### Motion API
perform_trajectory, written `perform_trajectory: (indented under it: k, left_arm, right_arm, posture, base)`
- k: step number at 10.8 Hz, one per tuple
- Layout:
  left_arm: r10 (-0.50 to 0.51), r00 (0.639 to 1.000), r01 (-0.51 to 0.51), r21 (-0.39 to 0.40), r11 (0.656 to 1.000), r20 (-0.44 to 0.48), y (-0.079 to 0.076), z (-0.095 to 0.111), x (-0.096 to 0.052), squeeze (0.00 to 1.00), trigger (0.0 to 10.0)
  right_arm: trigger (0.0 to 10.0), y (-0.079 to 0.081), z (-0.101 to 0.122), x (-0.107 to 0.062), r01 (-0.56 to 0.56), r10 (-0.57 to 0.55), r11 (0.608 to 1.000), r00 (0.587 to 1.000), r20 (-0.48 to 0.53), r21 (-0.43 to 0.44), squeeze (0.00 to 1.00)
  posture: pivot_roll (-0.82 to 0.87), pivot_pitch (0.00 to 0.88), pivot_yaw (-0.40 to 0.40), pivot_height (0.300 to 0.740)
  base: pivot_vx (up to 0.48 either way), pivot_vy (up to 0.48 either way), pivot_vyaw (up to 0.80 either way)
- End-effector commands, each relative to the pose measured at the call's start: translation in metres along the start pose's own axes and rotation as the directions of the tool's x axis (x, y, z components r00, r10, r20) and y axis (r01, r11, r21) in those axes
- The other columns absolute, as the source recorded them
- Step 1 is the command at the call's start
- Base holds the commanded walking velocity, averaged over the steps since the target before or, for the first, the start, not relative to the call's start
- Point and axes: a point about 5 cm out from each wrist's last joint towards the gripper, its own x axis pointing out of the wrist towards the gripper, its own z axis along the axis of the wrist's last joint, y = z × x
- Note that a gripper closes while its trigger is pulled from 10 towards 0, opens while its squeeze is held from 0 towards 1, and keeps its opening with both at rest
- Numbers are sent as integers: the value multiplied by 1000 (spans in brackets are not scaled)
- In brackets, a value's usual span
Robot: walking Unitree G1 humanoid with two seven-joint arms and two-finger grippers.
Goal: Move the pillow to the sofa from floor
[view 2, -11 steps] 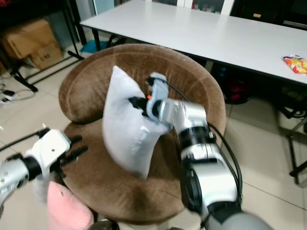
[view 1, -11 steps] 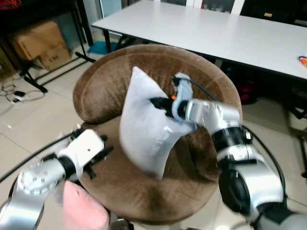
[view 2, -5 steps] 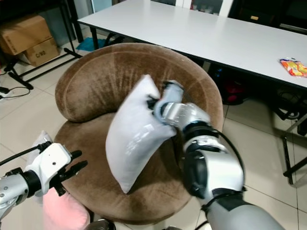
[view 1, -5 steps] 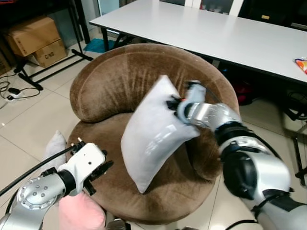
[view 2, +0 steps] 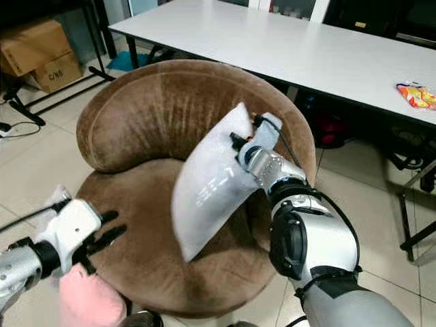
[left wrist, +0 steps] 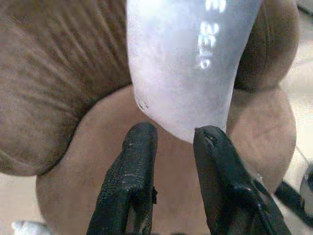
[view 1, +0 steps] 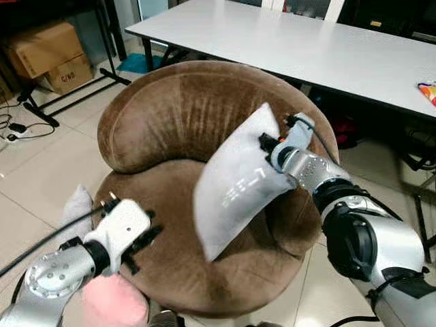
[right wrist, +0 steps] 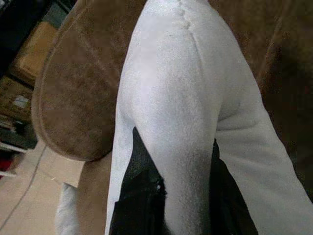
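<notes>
While hovering at the lower left of the head view, just off the sofa's (view 1: 163,122) front edge, left gripper (view 1: 139,240) with fingers slightly spread, holding nothing. At centre, white pillow (view 1: 238,180) tilted over the brown seat, lower corner down near the cushion. At its upper right corner, right gripper (view 1: 267,144) pinching the fabric. Compared with half a second ago, pillow shifted rightward, against the sofa's right armrest side.
</notes>
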Motion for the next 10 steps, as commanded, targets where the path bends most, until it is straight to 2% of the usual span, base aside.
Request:
perform_trajectory:
  k: [1, 2, 3, 4, 6, 7, 8, 10]
  left_arm:
    - [28, 998, -28, -7, 1000, 49, 4, 10, -2, 0, 10000]
    - [18, 998, -16, -37, 999, 61, 4, 12, -1, 0, 10000]
    - [-17, 998, 20, -56, 998, 61, 0, 11, -1, 0, 10000]
    - [-73, 994, 81, -97, 992, 81, -6, 13, -3, 0, 10000]
    - [-94, 991, 104, -108, 989, 95, -6, 16, -4, 0, 10000]
    - [-92, 991, 102, -106, 989, 95, -6, 16, -3, 0, 10000]
    - [-88, 992, 97, -105, 990, 95, -4, 16, -2, 0, 10000]
    - [-77, 992, 87, -103, 991, 98, -2, 17, -1, 0, 10000]
  right_arm:
    - [0, 6, 17, -1, -20, 23, 998, 998, 61, -52, 0]
    - [0, 5, 12, 0, -5, 10, 995, 999, 44, -101, 0]
    - [7569, 0, 7, 0, 33, -29, 991, 999, 34, -133, 0]
    - [10000, -4, 5, 0, 61, -57, 989, 998, 37, -138, 0]
    - [10000, -4, 4, 0, 36, -31, 990, 999, 37, -133, 0]
    - [10000, -3, 8, -1, 34, -26, 990, 998, 61, -140, 1000]
    - [10000, -2, 25, -3, 33, -11, 988, 989, 147, -152, 1000]
    - [10000, -8, 37, -6, 62, -20, 976, 980, 197, -207, 1000]
  posture:
    - [27, 37, -42, 740]
    - [33, 34, -42, 740]
    - [33, 34, -42, 740]
    - [33, 32, -40, 740]
    - [35, 28, -39, 740]
    - [36, 26, -38, 740]
    - [39, 19, -38, 740]
    - [41, 9, -37, 740]
  base:
    - [0, 0, 0]
    - [0, 0, 0]
    - [0, 0, 0]
    - [0, 0, 0]
    - [0, 0, 0]
    - [0, 0, 0]
    - [0, 0, 0]
    - [0, 0, 0]
